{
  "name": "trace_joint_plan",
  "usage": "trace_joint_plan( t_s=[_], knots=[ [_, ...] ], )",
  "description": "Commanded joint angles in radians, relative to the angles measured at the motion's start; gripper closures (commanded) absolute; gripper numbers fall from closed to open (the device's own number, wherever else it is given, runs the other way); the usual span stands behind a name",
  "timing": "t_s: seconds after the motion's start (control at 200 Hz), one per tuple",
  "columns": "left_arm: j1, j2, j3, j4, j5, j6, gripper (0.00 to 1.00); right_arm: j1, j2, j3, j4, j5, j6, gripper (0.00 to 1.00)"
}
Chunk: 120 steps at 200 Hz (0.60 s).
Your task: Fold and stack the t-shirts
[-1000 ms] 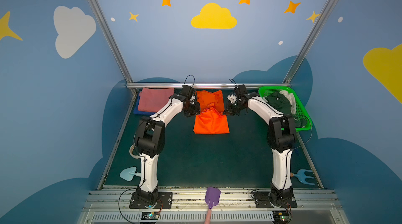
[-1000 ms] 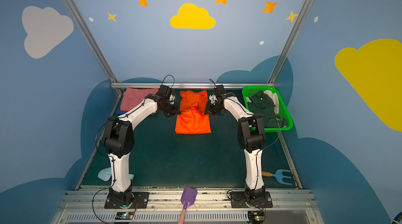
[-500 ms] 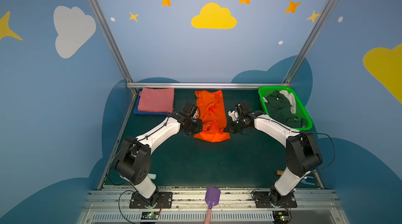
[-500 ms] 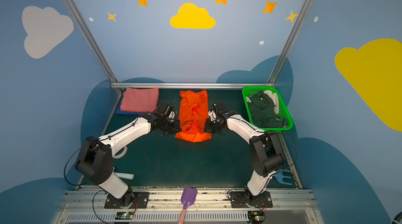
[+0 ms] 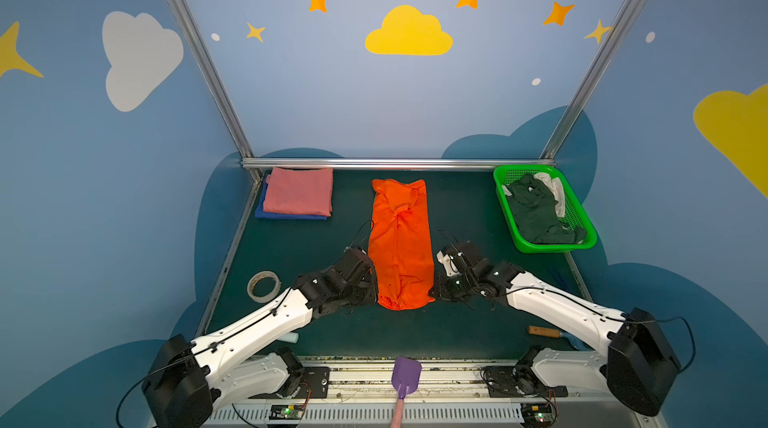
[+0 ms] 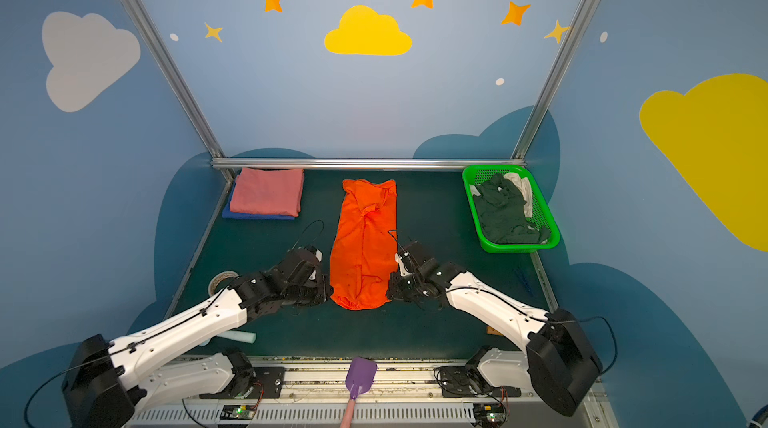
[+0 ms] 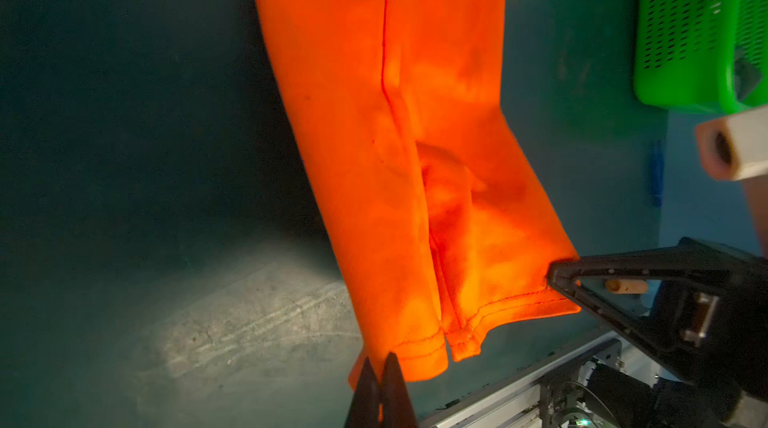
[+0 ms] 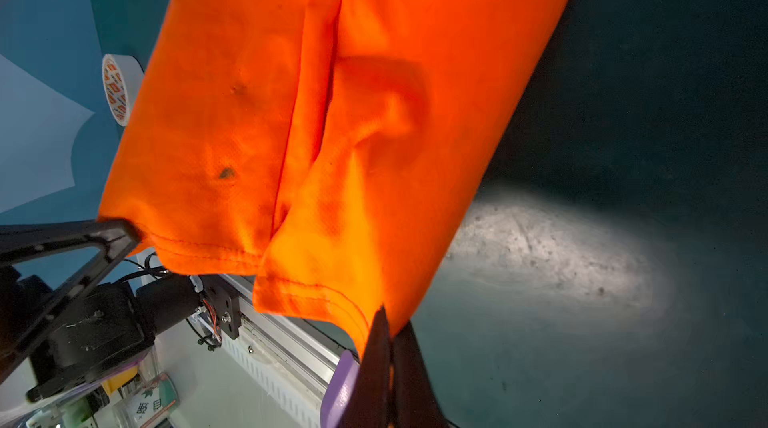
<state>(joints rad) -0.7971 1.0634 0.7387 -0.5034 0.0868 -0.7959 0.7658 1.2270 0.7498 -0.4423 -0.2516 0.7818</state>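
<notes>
The orange t-shirt (image 5: 401, 243) (image 6: 365, 243) lies as a long narrow strip down the middle of the dark green mat, folded lengthwise. My left gripper (image 5: 376, 301) (image 7: 380, 359) is shut on the near left hem corner. My right gripper (image 5: 432, 295) (image 8: 386, 317) is shut on the near right hem corner. Each wrist view shows the stitched hem (image 7: 419, 353) slightly lifted and sagging between the two grips. The folded pink t-shirt (image 5: 299, 197) rests on the folded blue t-shirt (image 5: 291, 217) at the back left.
A green basket (image 5: 540, 247) holding dark green and white cloth (image 5: 536, 209) stands at the back right. A tape roll (image 5: 262, 285) lies left of my left arm. A purple spatula (image 5: 405, 376) sits on the front rail, and a wooden handle (image 5: 544, 331) lies near my right arm.
Both grippers have pulled the orange shirt's hem from the back of the mat toward the front edge. The shirt has stretched from a short bunch into a long strip.
</notes>
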Motion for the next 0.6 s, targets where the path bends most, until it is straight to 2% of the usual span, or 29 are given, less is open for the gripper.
trace_joint_plan(
  t_s=[0.0, 0.14, 0.32, 0.596],
  knots=[
    [-0.016, -0.050, -0.011, 0.028, -0.074, -0.057, 0.95, 0.015, -0.078, -0.015, -0.028, 0.082, 0.048, 1.00],
    [-0.015, -0.044, 0.031, 0.016, -0.119, -0.033, 0.95, 0.012, -0.107, 0.016, -0.049, 0.136, 0.035, 1.00],
    [0.006, 0.005, 0.116, 0.019, -0.216, 0.036, 0.95, -0.043, -0.028, 0.124, -0.075, 0.141, -0.036, 1.00],
    [0.136, 0.144, 0.250, 0.034, -0.142, 0.157, 0.95, -0.163, 0.157, 0.325, -0.086, 0.024, -0.163, 1.00]
  ],
)
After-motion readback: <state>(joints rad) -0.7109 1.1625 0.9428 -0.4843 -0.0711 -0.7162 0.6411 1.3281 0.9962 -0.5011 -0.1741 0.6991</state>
